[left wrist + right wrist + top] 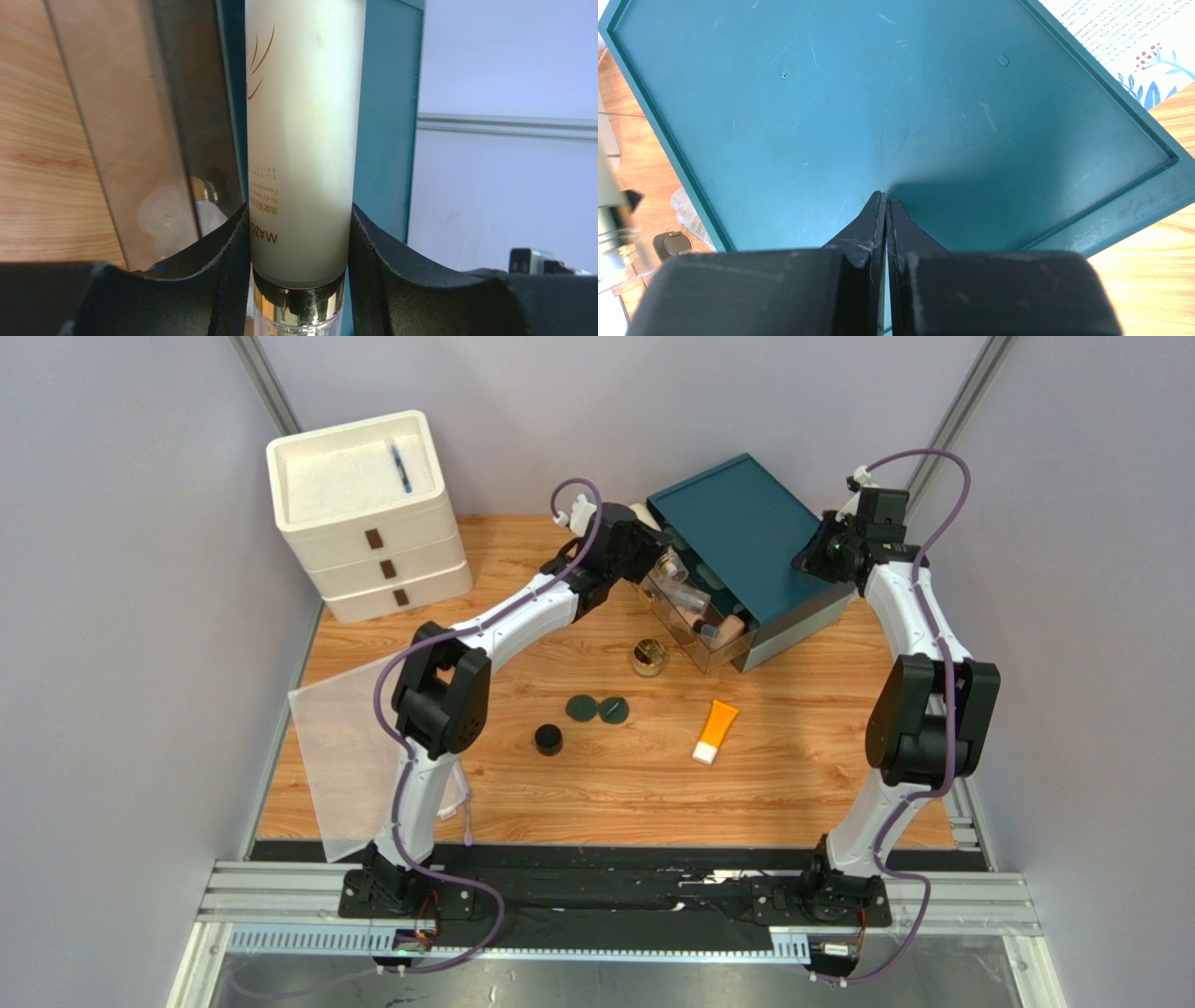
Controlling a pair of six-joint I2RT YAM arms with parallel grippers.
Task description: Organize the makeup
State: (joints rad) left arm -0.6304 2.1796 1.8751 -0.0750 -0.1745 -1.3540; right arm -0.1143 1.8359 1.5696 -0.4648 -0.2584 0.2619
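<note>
My left gripper point(300, 234) is shut on a cream pump bottle point(302, 126) with a gold collar, holding it by its upper body at the open clear box point(690, 616); in the top view the gripper point(638, 532) is at the box's far left corner. Several beige bottles point(709, 623) lie in the box. My right gripper point(886, 201) is shut and empty, its tips against the raised teal lid point(878, 105). On the table lie a gold-lidded jar point(648, 658), two dark green compacts point(581, 707) point(613, 710), a black jar point(547, 739) and an orange tube point(717, 730).
A white three-drawer unit point(368, 518) stands at the back left with a blue pen point(401, 469) on top. A translucent sheet point(337, 756) lies at the table's left edge. The teal lid point(737, 518) leans back over the box.
</note>
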